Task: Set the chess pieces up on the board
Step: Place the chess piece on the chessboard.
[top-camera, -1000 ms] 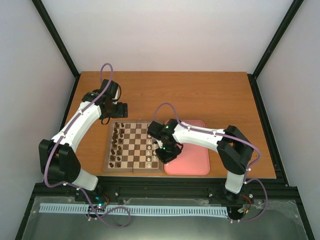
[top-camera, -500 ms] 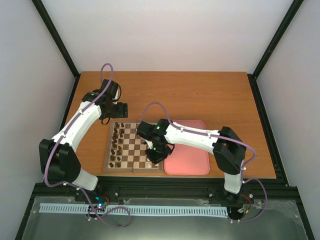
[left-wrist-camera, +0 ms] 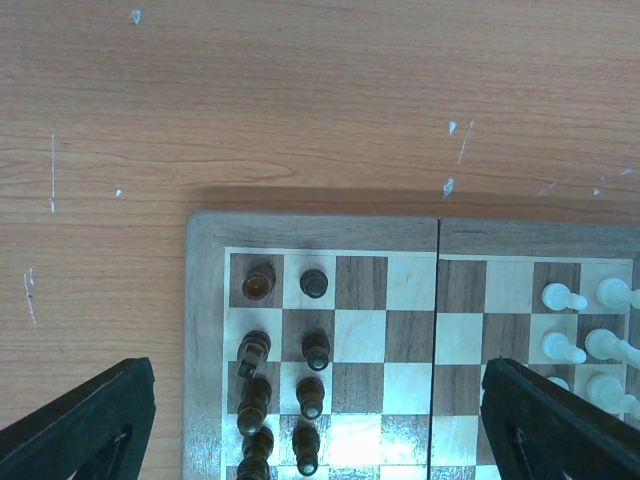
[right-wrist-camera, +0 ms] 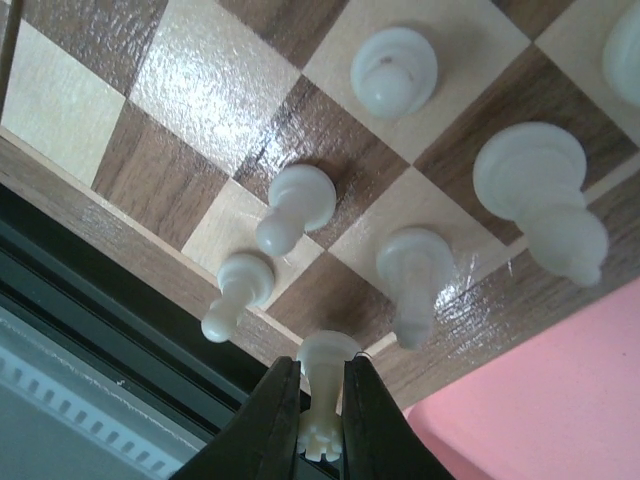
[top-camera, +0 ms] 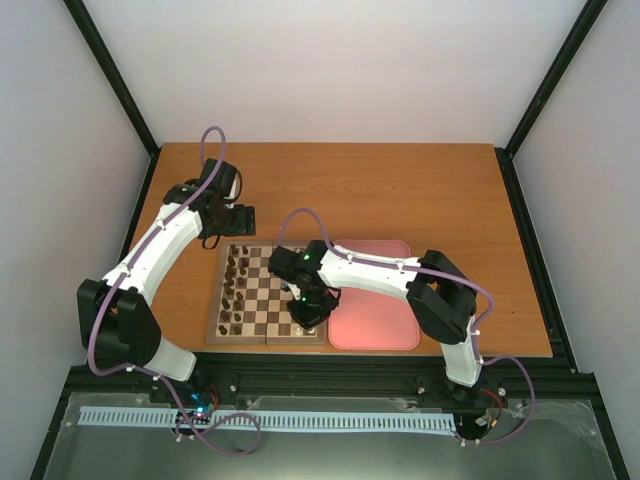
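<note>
Cream chess piece (right-wrist-camera: 323,368) pinched between right fingers (right-wrist-camera: 276,420), left fingers (left-wrist-camera: 82,420) spread wide

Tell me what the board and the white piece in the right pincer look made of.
The board: wood, glossy varnish; grain lines and glare patches show. The white piece held in the right pincer: smooth, faintly translucent cream, probably moulded plastic, though painted wood is possible.
</note>
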Controlling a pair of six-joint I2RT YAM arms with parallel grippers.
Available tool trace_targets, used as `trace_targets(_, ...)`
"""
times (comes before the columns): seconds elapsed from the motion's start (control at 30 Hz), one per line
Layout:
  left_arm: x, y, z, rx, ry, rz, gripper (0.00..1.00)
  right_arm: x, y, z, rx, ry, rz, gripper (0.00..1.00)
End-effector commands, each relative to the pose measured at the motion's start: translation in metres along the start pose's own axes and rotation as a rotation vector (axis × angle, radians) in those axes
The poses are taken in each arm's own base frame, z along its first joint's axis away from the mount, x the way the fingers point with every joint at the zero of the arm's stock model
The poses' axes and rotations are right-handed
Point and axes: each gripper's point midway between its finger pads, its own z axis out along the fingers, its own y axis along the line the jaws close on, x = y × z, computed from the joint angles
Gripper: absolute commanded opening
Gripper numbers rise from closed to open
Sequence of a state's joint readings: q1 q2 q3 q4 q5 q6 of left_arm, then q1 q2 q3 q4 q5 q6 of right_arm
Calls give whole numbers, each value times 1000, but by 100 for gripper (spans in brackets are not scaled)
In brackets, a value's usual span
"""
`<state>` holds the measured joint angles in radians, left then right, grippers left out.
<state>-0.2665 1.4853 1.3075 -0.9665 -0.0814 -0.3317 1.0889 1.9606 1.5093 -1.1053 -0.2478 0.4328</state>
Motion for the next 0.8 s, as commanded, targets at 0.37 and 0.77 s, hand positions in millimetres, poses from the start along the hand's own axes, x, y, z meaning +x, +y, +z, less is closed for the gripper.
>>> trace_targets(0.37,-3,-1,-9,12,-29,19,100,-5,10,5,-11,10,-36,11)
trace_targets(0.77,-3,-1,-8,9,-30,21,100,-8,10,7,-6,7,-47,15)
